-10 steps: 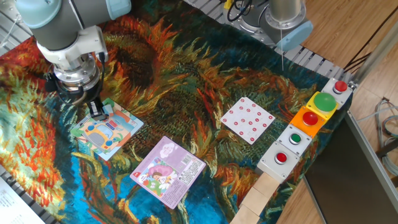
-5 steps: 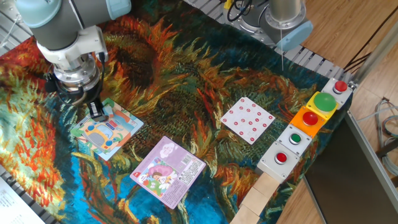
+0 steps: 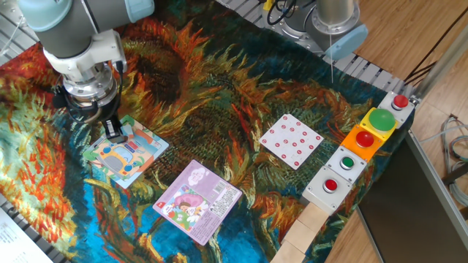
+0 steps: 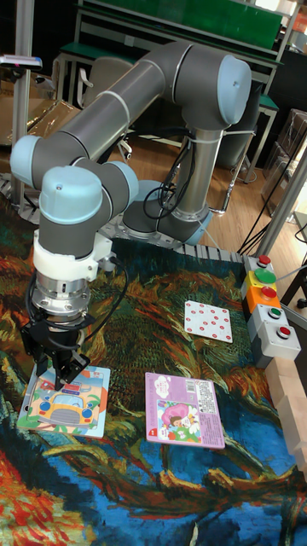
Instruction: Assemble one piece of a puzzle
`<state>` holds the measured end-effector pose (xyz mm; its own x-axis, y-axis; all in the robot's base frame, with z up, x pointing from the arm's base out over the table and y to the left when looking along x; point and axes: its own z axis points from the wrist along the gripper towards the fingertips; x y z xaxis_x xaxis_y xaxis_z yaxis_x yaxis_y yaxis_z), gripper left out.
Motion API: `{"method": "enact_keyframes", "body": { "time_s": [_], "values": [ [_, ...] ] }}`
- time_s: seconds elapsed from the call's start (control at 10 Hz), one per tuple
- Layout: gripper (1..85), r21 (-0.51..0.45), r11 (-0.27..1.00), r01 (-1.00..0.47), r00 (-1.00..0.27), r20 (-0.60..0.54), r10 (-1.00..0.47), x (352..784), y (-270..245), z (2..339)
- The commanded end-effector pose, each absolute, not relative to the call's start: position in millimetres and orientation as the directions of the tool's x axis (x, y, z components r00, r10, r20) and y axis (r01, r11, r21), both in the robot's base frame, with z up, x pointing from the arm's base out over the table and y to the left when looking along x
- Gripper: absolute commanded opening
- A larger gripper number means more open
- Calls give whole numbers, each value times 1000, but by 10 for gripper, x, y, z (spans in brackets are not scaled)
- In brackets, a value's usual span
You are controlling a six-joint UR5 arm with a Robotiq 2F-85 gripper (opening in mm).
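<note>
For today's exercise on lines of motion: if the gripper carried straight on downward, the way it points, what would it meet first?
The gripper points down at the puzzle, near its far edge. It would likely meet that board first; whether it touches already is unclear.

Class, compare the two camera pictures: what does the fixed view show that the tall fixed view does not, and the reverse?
Only the fixed view: the wooden floor right of the table.
Only the tall fixed view: the whole arm back to its base, and green shelving behind it.
Both: the gripper down at the puzzle, the purple-pink puzzle, the red-dotted card and the button boxes.
</note>
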<state>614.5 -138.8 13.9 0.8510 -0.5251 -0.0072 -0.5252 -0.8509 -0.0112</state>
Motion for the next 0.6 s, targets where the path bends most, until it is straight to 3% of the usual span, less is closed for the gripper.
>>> {"method": "enact_keyframes", "body": {
  "time_s": [0.0, 0.5],
  "values": [
    [13, -27, -840, -542, 840, -15, -542, 6139, -1377, 155],
    [30, -16, -821, -571, 821, -24, -571, 6089, -1441, 145]
  ]
}}
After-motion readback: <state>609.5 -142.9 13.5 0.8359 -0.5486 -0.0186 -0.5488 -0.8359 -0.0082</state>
